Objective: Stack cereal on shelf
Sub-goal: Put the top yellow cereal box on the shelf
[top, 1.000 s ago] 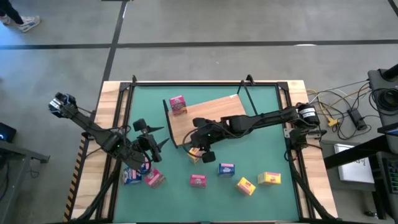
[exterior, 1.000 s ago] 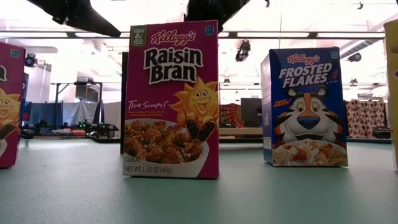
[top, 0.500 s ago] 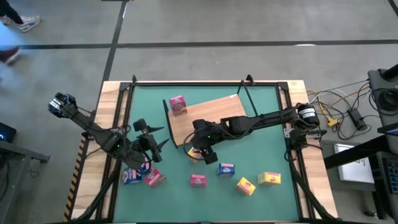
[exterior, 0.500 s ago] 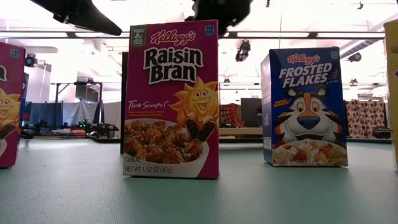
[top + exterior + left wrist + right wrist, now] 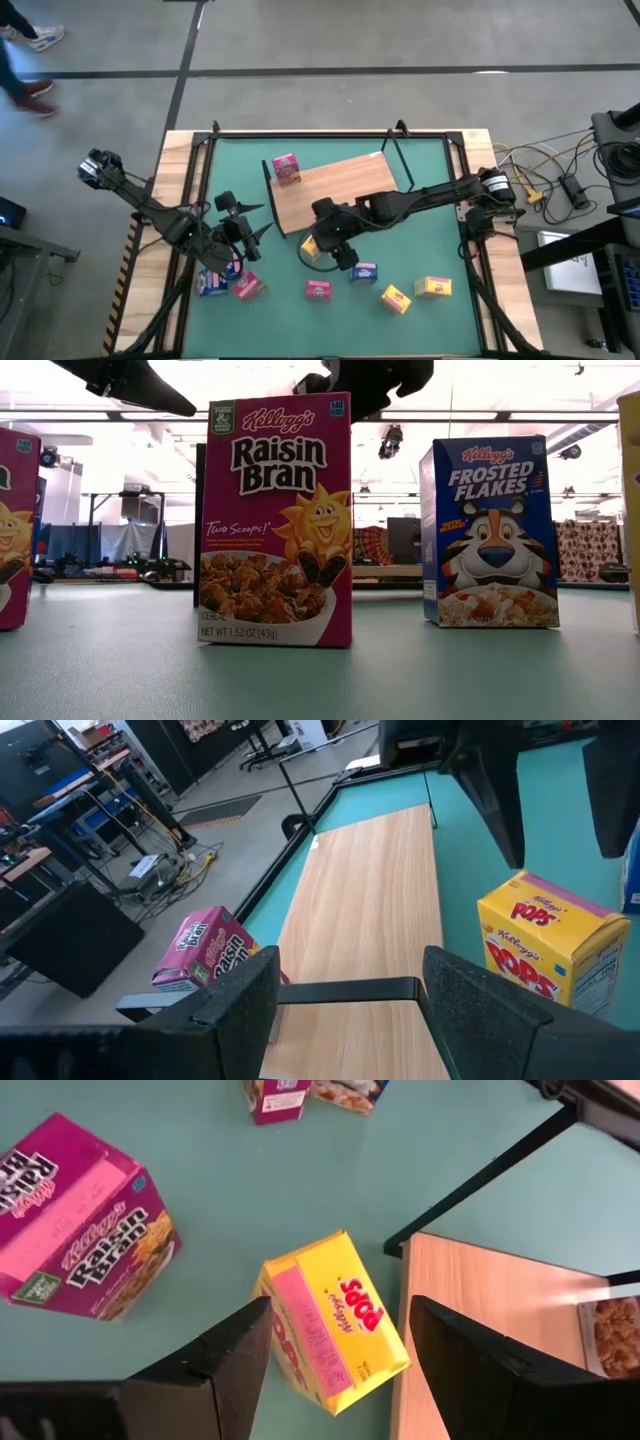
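The shelf (image 5: 335, 190) is a light wooden board lying on the green mat. One pink cereal box (image 5: 286, 167) stands on its far left corner. A yellow cereal box (image 5: 311, 247) rests on the mat beside the shelf's near edge. My right gripper (image 5: 340, 252) hangs open just above it, its fingers not yet around the box (image 5: 335, 1335). My left gripper (image 5: 250, 232) waits open at the left, facing the shelf (image 5: 370, 910), with nothing between its fingers. Several other boxes lie on the mat.
A blue box (image 5: 363, 272), a pink one (image 5: 318, 290) and two yellow ones (image 5: 396, 298) (image 5: 432, 287) stand along the near side. A blue box (image 5: 212, 284) and a pink box (image 5: 247, 287) lie under the left arm. Black wire frames (image 5: 400, 150) edge the shelf.
My right gripper has shifted a little toward the table's near right, still over the yellow box. The box stays on the mat by the shelf's near edge.
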Available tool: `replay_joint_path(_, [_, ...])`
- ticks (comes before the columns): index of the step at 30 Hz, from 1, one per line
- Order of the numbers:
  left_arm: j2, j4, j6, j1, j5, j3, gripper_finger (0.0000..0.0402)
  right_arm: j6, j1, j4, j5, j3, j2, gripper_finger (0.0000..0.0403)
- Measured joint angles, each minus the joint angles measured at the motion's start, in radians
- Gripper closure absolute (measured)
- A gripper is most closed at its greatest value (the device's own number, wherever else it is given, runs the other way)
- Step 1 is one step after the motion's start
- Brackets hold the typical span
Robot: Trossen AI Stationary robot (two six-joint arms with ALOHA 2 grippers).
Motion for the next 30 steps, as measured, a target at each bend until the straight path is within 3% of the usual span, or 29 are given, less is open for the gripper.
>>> replay_joint_path(7, [0.000,0.000,0.000,0.000,0.000,0.000,0.0172,-0.032,-0.005,0.005,0.001,0.004,0.003,0.0174])
replay_joint_path(12, [0.000,0.000,0.001,0.000,0.000,0.000,0.0172,0.002,-0.005,-0.021,0.028,0.083,0.032,0.0174])
replay_joint_path(23, [0.000,0.007,0.004,0.000,0.000,0.000,0.0172,-0.006,0.001,-0.372,0.029,0.383,0.192,0.0174])
replay_joint_path(30, [0.000,0.006,0.004,0.000,0.000,0.000,0.0172,-0.046,0.002,-0.488,0.053,0.507,0.298,0.0174])
